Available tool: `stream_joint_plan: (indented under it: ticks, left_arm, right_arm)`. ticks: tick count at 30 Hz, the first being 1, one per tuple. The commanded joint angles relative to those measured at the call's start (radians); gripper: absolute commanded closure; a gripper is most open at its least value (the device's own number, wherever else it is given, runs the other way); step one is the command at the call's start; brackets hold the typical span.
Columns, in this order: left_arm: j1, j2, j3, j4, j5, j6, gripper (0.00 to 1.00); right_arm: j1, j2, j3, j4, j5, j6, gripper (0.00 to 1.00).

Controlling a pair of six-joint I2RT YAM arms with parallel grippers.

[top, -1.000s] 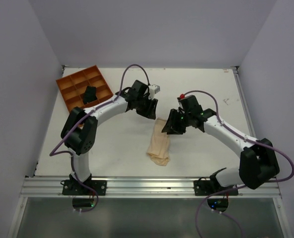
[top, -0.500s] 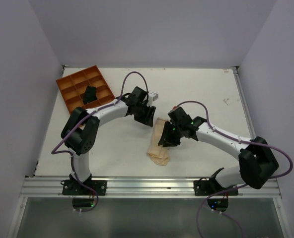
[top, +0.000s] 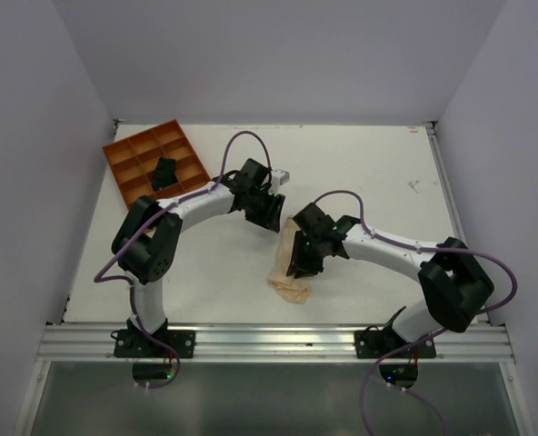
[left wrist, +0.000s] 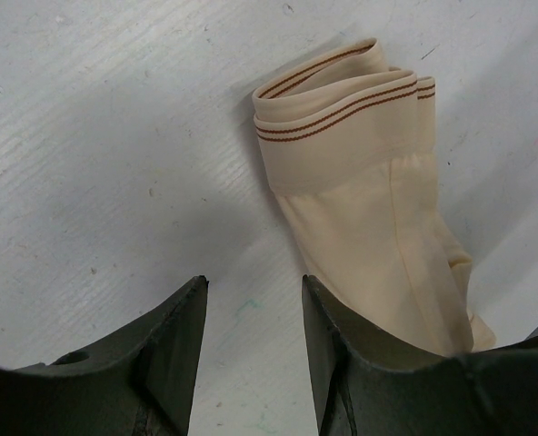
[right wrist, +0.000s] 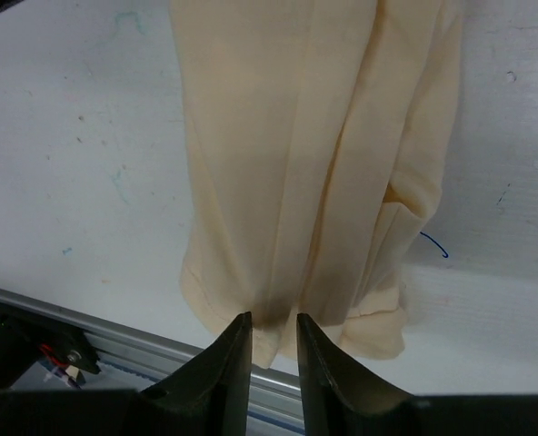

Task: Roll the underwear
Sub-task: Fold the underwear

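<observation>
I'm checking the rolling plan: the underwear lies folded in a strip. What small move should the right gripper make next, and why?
Probably close the right gripper on the near hem of the underwear: its jaws stand narrowly apart right at that edge, the strip lies flat, and the left gripper is open beside the waistband end, holding nothing.

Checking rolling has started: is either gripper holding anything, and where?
Left gripper: open over bare table, nothing held. Right gripper: jaws narrow over the pale beige fabric underwear, hem end; grip cannot be told.
</observation>
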Motion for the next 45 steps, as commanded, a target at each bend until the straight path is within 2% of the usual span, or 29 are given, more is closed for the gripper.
stream_joint_plan:
  ticks: [1, 2, 6, 16, 22, 26, 31, 32, 36, 37, 41, 45]
  left_arm:
    - [0.007, -0.031, 0.023, 0.006, 0.011, 0.016, 0.5]
    - [0.009, -0.033, 0.026, 0.003, 0.008, 0.021, 0.5]
    - [0.012, -0.036, 0.025, 0.003, 0.007, 0.019, 0.5]
    - [0.012, -0.025, 0.036, 0.026, 0.031, -0.013, 0.5]
    - [0.012, -0.019, 0.036, 0.03, 0.031, -0.013, 0.5]
    - [0.012, -0.025, 0.034, 0.059, 0.065, -0.017, 0.5]
    - [0.012, -0.024, 0.043, 0.188, 0.22, -0.011, 0.5]
    - [0.012, -0.025, 0.045, 0.248, 0.284, -0.016, 0.51]
    - [0.013, -0.007, 0.033, 0.395, 0.393, -0.079, 0.51]
    - [0.012, 0.013, 0.02, 0.487, 0.424, -0.121, 0.52]
    - [0.012, 0.07, -0.024, 0.585, 0.468, -0.211, 0.53]
    - [0.004, 0.123, -0.063, 0.623, 0.458, -0.222, 0.53]
  right_arm:
    - [0.004, 0.004, 0.047, -0.03, 0.041, 0.013, 0.72]
    - [0.004, 0.002, 0.046, -0.028, 0.041, 0.013, 0.8]
    - [0.004, -0.029, 0.039, -0.028, 0.043, 0.004, 1.0]
    - [0.002, -0.099, -0.007, -0.065, 0.033, -0.059, 1.0]
    - [0.0, -0.07, 0.029, -0.12, 0.037, -0.148, 1.0]
    - [-0.001, -0.081, -0.017, -0.119, 0.044, -0.154, 1.0]
    - [-0.006, -0.098, -0.031, -0.106, 0.038, -0.195, 1.0]
    - [-0.006, -0.096, -0.024, -0.108, 0.04, -0.214, 1.0]
    - [-0.012, -0.088, -0.005, -0.126, 0.057, -0.24, 1.0]
    - [-0.015, -0.088, -0.005, -0.129, 0.064, -0.249, 1.0]
    - [-0.021, -0.108, -0.019, -0.143, 0.078, -0.26, 1.0]
    - [-0.023, -0.122, -0.02, -0.157, 0.099, -0.269, 1.0]
